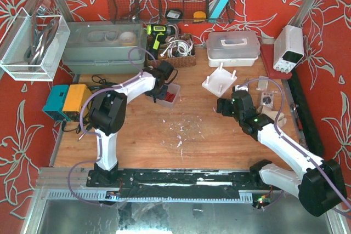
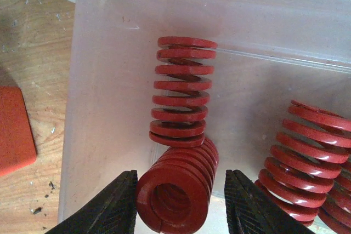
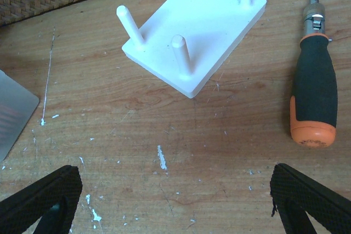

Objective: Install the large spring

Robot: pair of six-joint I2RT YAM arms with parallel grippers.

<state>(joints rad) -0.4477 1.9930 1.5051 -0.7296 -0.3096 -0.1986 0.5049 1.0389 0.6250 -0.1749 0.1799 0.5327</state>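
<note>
1. Where the clear bin (image 2: 104,80) is viewed from the left wrist, the large spring (image 2: 176,187) is found lying in it, open end towards the camera; a second red spring (image 2: 182,91) is seen touching it behind.
2. The left gripper (image 2: 180,182) is set astride the large spring, jaws parted; a gap is seen at one finger.
3. The right gripper (image 3: 174,182) is held wide apart and empty over the wooden table (image 3: 137,135), near the white peg base (image 3: 203,31); a screwdriver (image 3: 313,91) is laid beside that base.
</note>
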